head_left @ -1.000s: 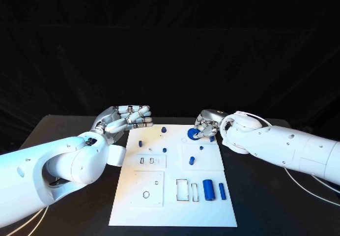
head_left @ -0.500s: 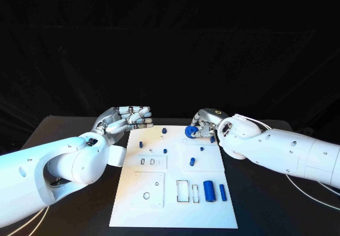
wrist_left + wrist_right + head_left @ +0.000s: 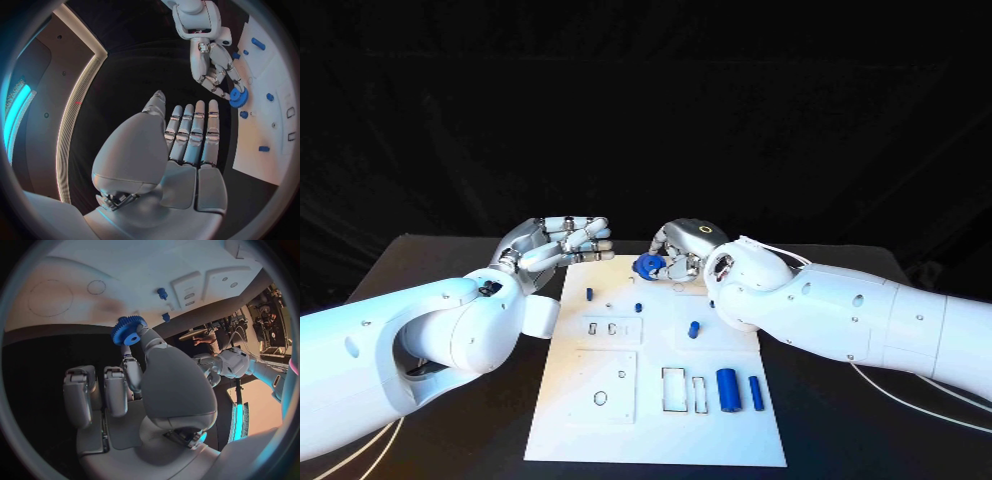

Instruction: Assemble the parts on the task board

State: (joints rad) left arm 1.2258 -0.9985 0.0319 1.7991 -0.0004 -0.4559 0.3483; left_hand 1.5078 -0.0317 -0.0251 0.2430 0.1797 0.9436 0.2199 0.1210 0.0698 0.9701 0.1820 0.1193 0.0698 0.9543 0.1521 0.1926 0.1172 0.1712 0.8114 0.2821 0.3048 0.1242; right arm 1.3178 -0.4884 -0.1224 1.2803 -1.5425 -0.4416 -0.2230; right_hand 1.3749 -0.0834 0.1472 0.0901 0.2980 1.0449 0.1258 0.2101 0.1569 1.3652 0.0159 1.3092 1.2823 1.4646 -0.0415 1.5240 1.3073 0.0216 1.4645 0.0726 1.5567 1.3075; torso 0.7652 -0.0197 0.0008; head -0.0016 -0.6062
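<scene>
Right hand (image 3: pixel 681 252) grasping blue gear (image 3: pixel 649 266) over task board (image 3: pixel 646 420) at 12 o'clock, unseated. Left hand (image 3: pixel 557 244) fingers extended, empty. Loose cylinders (image 3: pixel 727 387) at 5 o'clock remain.

Black table (image 3: pixel 459 420), black backdrop behind (image 3: pixel 646 110), dim room

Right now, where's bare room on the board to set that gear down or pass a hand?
Free: the task board near-left corner below the square plate, and the strip along its near edge. Crowded: the far end, where the right hand holds the blue gear beside the left hand, over the small pegs. The near-right slots are empty, with the blue cylinders beside them.
</scene>
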